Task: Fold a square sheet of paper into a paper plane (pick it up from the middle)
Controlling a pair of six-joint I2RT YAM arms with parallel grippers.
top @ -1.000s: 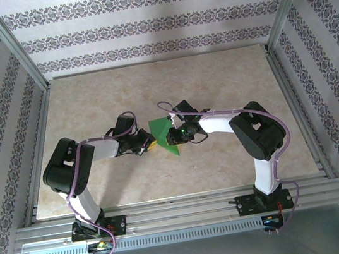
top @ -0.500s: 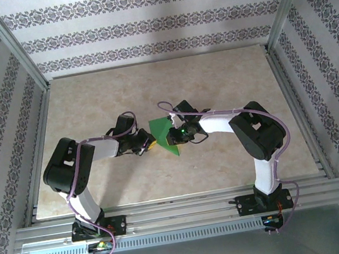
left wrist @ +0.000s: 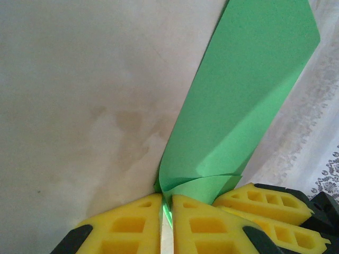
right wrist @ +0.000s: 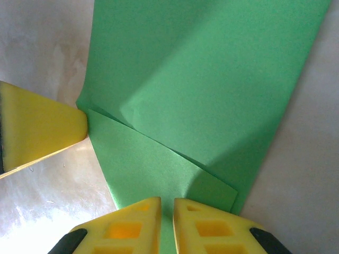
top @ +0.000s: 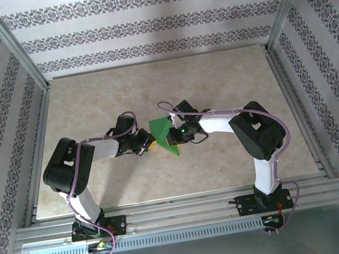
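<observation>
The green sheet of paper [top: 159, 130] is folded into a pointed shape and sits between the two arms at the table's middle. My left gripper [top: 149, 146] is shut on the paper's left corner. In the left wrist view the yellow pads [left wrist: 127, 222] pinch a thin green edge, and the folded paper [left wrist: 238, 100] rises away from my left gripper [left wrist: 167, 206]. My right gripper [top: 174, 138] is slightly open on the paper's right side. In the right wrist view the paper [right wrist: 212, 79] runs into the narrow slit of my right gripper [right wrist: 167, 211]. A left finger [right wrist: 37, 132] touches the paper's corner there.
The beige marbled table [top: 214, 82] lies open all round the paper. Patterned walls [top: 141, 22] and metal posts close in the back and sides. An aluminium rail [top: 182, 209] carrying both arm bases runs along the near edge.
</observation>
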